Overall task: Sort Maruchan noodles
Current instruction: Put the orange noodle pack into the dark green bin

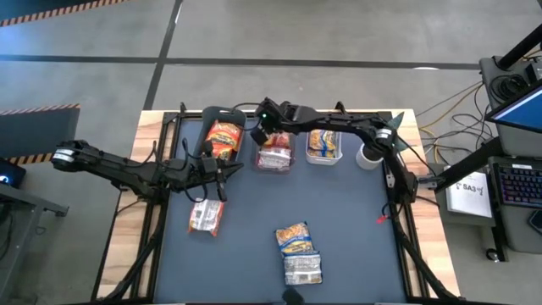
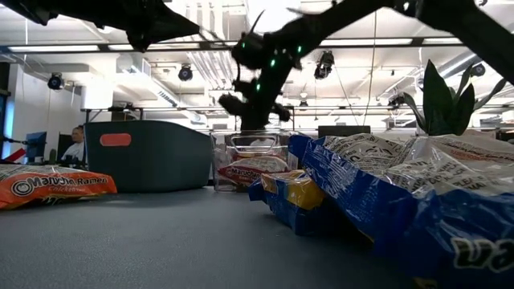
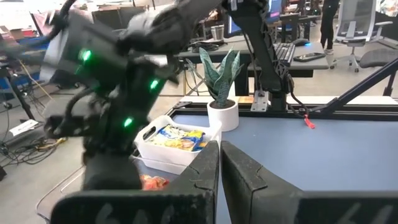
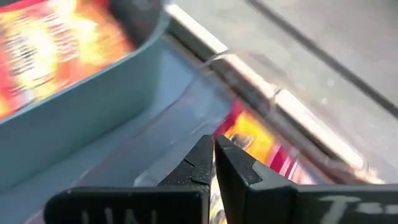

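**Ana:** Both sets of jaws were closed on nothing, as far as I could tell. The right wrist view showed that arm's fingers pressed tip to tip with no packet between them, and the left wrist view showed its own pair nearly touching, also empty.

**Ben:** Start big, then. Where was everything on the table [image 1: 356,212]?

**Ana:** Three bins stood in a row toward twelve o'clock: the teal bin [image 1: 222,135] with an orange packet [image 1: 224,138] inside, the clear bin [image 1: 274,154] with a red-and-white packet [image 1: 274,158], and the white bin [image 1: 324,146] at about one o'clock with a yellow-and-blue packet [image 1: 323,142]. A small potted plant [image 1: 369,155] sat just beside that last bin.

**Ben:** And the arms?

**Ana:** The right gripper [image 1: 264,135] hung over the far left corner of the clear bin, close to the teal one. The left gripper [image 1: 222,171] hung high at about ten o'clock, just in front of the teal bin.

**Ben:** What was still loose?

**Ana:** An orange-edged packet [image 1: 206,217] toward eight o'clock, near the left gripper, and two stacked at six o'clock: a yellow-and-blue one [image 1: 295,239] overlapping a silvery one [image 1: 302,268].

**Ben:** So how should the step be done?

**Ana:** My guess was that the right arm had just finished at the clear bin (its fingers empty above a packet). It should lift straight clear of the rim first, then open wide before descending. Those glossy wrappers probably slip, so pinching a crimped end seemed wiser than the flat middle. The overlapping pair needed the top one taken alone.
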{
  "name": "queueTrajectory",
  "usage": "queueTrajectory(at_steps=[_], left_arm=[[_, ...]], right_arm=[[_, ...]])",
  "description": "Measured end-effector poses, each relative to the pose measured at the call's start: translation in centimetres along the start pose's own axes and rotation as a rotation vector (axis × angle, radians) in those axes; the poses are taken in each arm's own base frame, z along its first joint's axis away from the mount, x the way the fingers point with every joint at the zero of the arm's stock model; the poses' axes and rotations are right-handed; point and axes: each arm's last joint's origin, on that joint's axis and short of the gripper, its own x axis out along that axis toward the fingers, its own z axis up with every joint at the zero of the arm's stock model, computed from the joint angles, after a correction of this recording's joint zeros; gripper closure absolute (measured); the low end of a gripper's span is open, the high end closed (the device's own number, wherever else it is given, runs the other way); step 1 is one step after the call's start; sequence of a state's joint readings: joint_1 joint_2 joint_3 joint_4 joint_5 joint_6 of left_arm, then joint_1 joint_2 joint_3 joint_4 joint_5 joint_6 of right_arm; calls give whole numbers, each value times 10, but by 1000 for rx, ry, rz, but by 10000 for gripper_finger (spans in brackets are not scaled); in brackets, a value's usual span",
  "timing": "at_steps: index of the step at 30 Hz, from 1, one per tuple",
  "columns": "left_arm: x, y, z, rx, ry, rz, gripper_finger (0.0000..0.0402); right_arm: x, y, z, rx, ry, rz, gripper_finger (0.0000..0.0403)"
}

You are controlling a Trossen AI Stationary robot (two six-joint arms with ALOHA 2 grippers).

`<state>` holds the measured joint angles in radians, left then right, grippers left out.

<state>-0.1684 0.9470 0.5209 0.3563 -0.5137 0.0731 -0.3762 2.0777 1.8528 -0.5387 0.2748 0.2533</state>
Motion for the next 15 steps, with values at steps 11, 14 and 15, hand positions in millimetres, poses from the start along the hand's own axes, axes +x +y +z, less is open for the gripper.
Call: queueTrajectory(at_steps=[11, 14, 15], left_arm=[[4, -3, -8, -43, 51, -1, 402], [11, -7, -12, -70, 108, 7, 402], [14, -9, -12, -91, 136, 12, 402]], right_arm=[[-101, 65, -39, -208, 1, 205, 394], [-129, 79, -62, -237, -64, 283, 394], [-138, 82, -71, -244, -84, 309, 394]])
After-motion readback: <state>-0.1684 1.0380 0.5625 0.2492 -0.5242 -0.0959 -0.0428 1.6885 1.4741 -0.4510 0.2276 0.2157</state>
